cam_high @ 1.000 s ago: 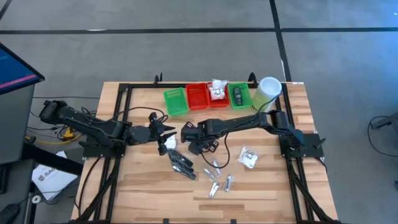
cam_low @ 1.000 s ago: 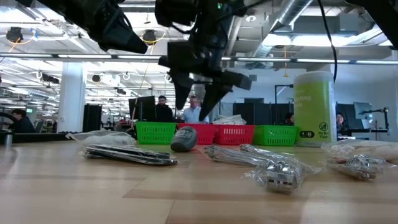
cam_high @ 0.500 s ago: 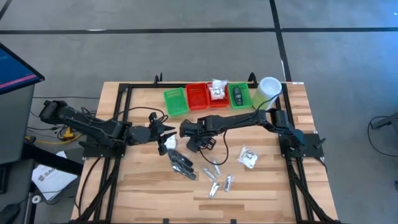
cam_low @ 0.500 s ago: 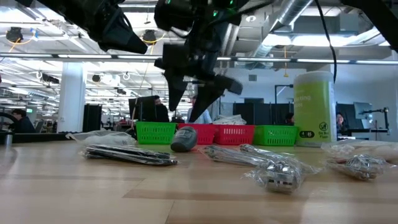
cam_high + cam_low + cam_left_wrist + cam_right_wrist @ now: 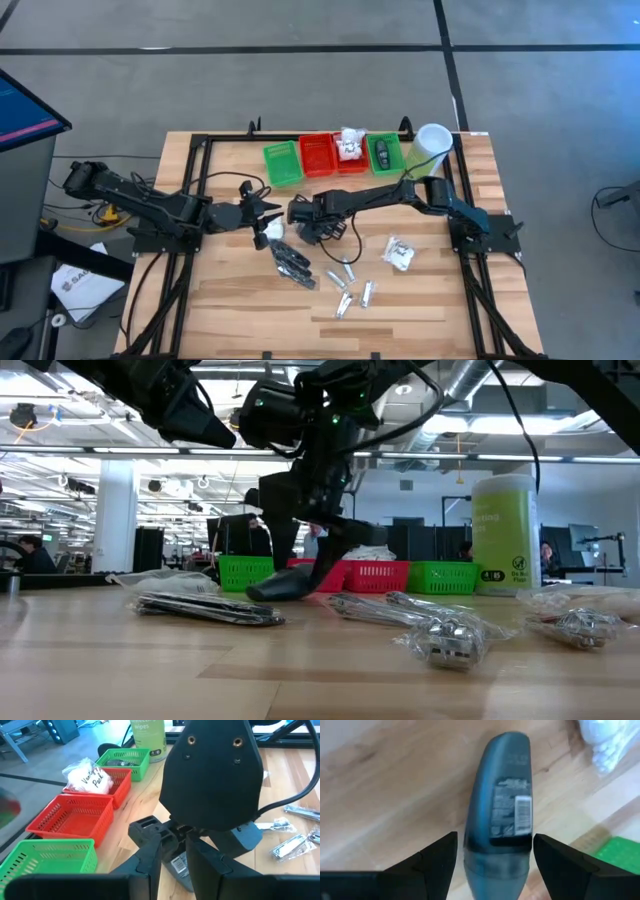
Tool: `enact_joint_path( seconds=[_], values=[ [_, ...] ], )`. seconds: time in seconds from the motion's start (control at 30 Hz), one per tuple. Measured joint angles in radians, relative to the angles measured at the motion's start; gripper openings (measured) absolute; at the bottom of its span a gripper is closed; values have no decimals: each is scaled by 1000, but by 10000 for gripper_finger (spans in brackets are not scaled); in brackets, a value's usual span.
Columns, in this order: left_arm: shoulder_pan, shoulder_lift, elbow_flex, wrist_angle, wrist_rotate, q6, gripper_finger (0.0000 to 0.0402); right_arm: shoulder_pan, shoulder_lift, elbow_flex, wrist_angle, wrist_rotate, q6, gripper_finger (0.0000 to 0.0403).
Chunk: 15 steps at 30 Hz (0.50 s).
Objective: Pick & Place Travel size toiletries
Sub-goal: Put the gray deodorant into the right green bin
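A dark grey oval piece [image 5: 501,810] lies flat on the wooden table near its middle, label up. My right gripper [image 5: 495,839] is open and points steeply down over it, one finger on each long side; whether they touch it I cannot tell. In the low view the right gripper [image 5: 305,565] reaches down to the piece [image 5: 283,588]. My left gripper [image 5: 262,212] hovers just to the left, above a white soft packet [image 5: 266,233]. Black narrow pieces [image 5: 292,262], silver tubes [image 5: 346,285] and another packet [image 5: 400,253] lie nearer the front.
A row of small trays stands at the far edge: green [image 5: 281,163], red [image 5: 319,155], red with a white packet [image 5: 351,148], green with a dark piece [image 5: 385,153]. A tall pale green cylinder [image 5: 432,148] stands to their right. Black frame rails run along the table's sides.
My right gripper has come down and a little toward the table's left, from above the dark grey oval piece to table height, and its fingers now stand on either side of the piece. It has stayed open. The piece has not moved.
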State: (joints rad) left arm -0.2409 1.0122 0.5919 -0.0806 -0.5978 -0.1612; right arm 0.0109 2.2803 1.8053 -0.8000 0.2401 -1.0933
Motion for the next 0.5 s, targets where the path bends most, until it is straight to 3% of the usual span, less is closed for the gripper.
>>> enact_joint_path(
  seconds=[0.23,0.5],
  values=[
    [0,0,0,-1,0,0,80,-23,0,0,-19,-98,107,242],
    [0,0,0,-1,0,0,80,-52,43,7,-14,-116,144,226]
  ],
)
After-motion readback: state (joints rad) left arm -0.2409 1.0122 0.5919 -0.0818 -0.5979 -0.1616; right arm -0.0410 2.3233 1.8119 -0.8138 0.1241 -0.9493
